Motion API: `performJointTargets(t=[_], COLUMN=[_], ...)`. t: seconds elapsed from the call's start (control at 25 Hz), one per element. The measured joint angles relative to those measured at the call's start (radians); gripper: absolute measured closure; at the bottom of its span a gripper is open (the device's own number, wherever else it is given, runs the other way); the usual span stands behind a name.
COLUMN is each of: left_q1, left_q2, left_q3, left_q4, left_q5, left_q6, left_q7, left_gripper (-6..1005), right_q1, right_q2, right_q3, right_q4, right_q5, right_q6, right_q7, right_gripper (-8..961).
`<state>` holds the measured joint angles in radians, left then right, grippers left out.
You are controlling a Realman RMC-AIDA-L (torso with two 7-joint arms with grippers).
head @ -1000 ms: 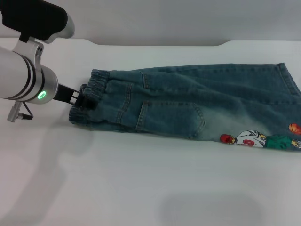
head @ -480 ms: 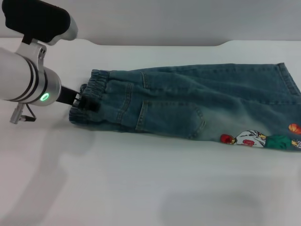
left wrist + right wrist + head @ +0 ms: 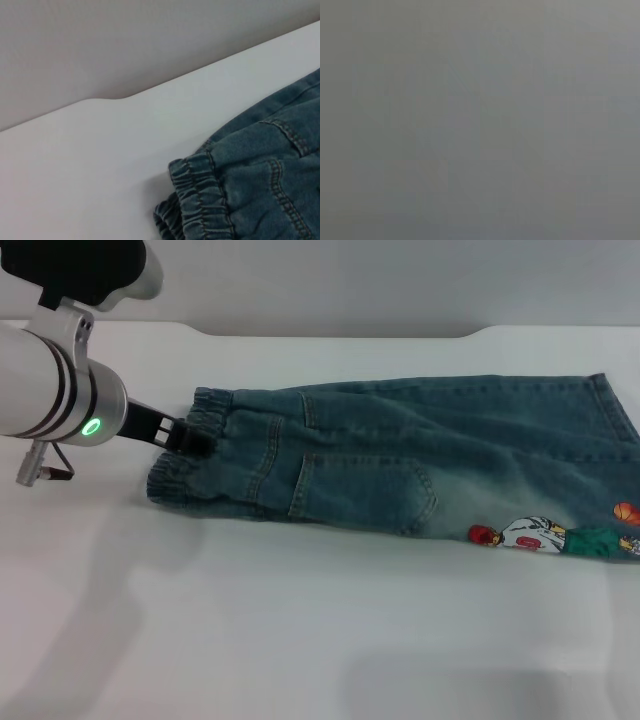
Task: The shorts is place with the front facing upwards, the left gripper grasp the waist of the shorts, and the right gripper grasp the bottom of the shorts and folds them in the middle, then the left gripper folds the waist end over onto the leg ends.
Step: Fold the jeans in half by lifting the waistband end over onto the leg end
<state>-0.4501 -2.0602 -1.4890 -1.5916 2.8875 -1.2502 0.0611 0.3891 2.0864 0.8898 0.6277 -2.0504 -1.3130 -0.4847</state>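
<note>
Shorts of blue denim lie flat on a white surface, already folded lengthwise, stretching from the left-centre of the head view out to its right edge. At far left, the left gripper reaches in from a thick white and silver arm with a glowing green ring light, its black jaws at the waist of the shorts; they are open, not pinching the puckered elastic band. The left wrist view shows the same gathered waistband rucked up against the bare surface, a grey wall behind. Moving right, a stitched pocket sits at the middle of the garment beside a pale faded patch. Farther right, a cartoon patch in red, white and green marks the near leg, close to the bottom of the shorts at the picture's edge. The right gripper is nowhere in sight; its wrist view shows only flat grey.
</note>
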Motion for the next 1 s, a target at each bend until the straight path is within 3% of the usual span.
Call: performJointTargets(t=[0.16, 0.44, 0.68, 1.0], left_q1=[-0.006, -0.02, -0.057, -0.073], left_q2=[0.0, -0.001, -0.006, -0.006], left_q3=[-0.003, -0.003, 0.002, 0.006], left_q4=[0.005, 0.05, 0.153, 0.184], left_q5=[0.001, 0.001, -0.012, -0.049], left_q6=[-0.03, -0.052, -0.04, -0.01], left_q7=[0.0, -0.001, -0.003, -0.003], left_gripper=[148, 148, 148, 147], right_q1=[0.002, 0.017, -0.003, 0.019], right_q2=[0.002, 0.004, 0.004, 0.005], right_q3=[-0.15, -0.255, -0.303, -0.313], right_q4=[-0.025, -0.056, -0.05, -0.066], right_q5=[0.137, 0.251, 0.261, 0.262], right_q6=[0.009, 0.052, 0.05, 0.108], right_q7=[-0.003, 0.004, 0.028, 0.08], right_gripper=[953, 954, 954, 954])
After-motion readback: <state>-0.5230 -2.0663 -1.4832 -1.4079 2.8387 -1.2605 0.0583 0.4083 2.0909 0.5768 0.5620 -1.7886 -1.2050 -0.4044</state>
